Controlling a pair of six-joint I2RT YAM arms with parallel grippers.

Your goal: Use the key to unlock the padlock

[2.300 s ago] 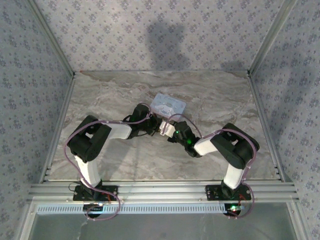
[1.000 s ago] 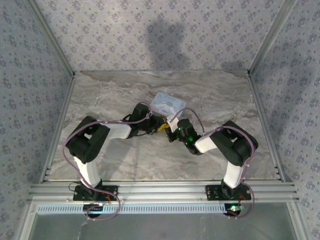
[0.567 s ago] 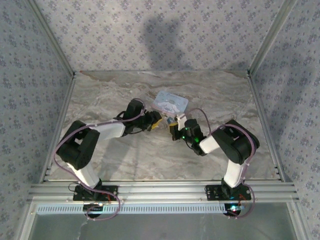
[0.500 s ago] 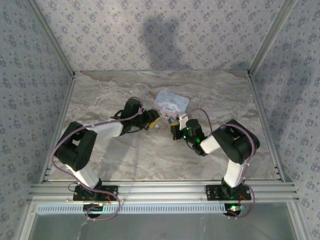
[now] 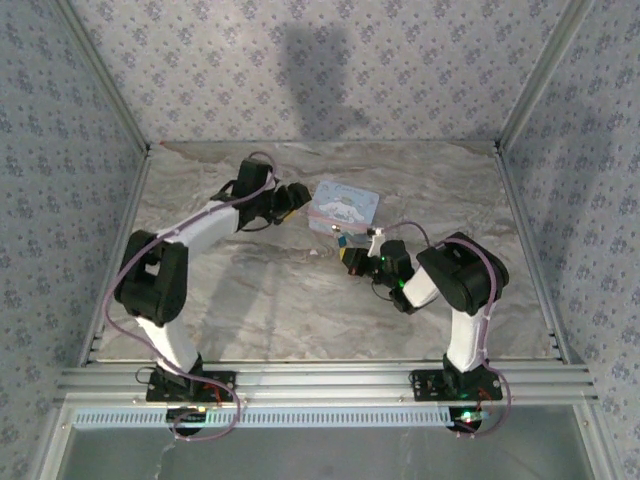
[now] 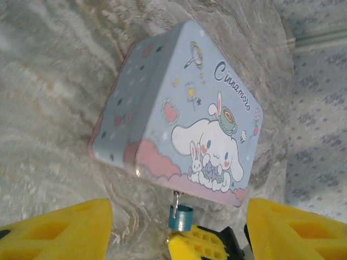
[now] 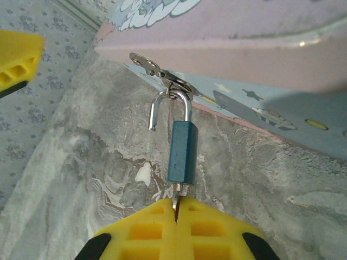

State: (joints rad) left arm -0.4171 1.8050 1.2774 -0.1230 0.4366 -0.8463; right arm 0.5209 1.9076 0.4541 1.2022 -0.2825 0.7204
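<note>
Ok, the padlock (image 7: 181, 153) hangs from the hasp (image 7: 162, 76) on the front edge of the tin (image 6: 184, 103), mid-table. Its shackle (image 7: 171, 105) looks sprung, with one leg sitting free of the body, so the unlock reads as done or nearly so. Below it the right gripper (image 7: 176, 211) is clamped tight on the key (image 7: 175, 199), which is seated in the bottom of the lock body. Over by the tin's left end the left gripper (image 5: 292, 198) has its fingers (image 6: 54, 235) spread wide, gripping nothing. To finish cleanly: hold the key in line with the body and put no side load on it. The lock dangles on a thin ring, and the tin looks light enough to slide on the smooth marble-look table (image 7: 81, 179). The left could brace the tin. Lock body is a small teal-blue rectangular block, likely painted metal; the shackle is a bright polished U. Tin is pale blue printed sheet metal with rounded corners and a pink band at the edge. Fingers are yellow ribbed plastic.
</note>
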